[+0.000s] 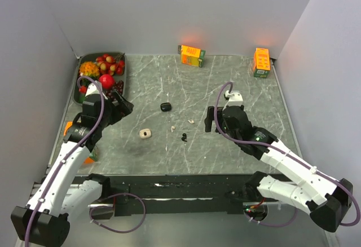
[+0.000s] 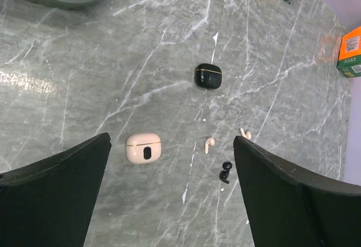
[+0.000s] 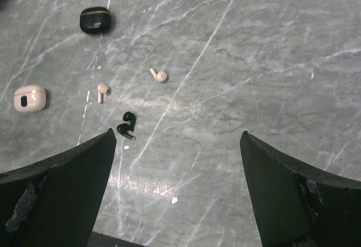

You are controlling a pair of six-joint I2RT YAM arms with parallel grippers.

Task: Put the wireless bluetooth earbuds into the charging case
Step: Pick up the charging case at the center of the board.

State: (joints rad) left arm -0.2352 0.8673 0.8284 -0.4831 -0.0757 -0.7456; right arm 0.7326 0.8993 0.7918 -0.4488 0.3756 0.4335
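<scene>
Both the left pincer (image 2: 172,139) and right pincer (image 3: 177,136) hover spread and empty, probably poised to pick; the earbuds (image 3: 102,91), two whitish and two black, lie loose on the tabletop (image 3: 254,61) left of centre in the right wrist view; the whitish charging case (image 3: 29,98) sits at far left, the black case (image 3: 94,20) upper left.

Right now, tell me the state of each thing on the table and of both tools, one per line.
Black case, shut, on the table.
White case, shut, on the table.
Whitish earbud, loose, out of any case.
Second whitish earbud, loose too.
Two black earbuds, loose on the table.
Left tool, open, empty.
Right tool, open, empty.
</scene>
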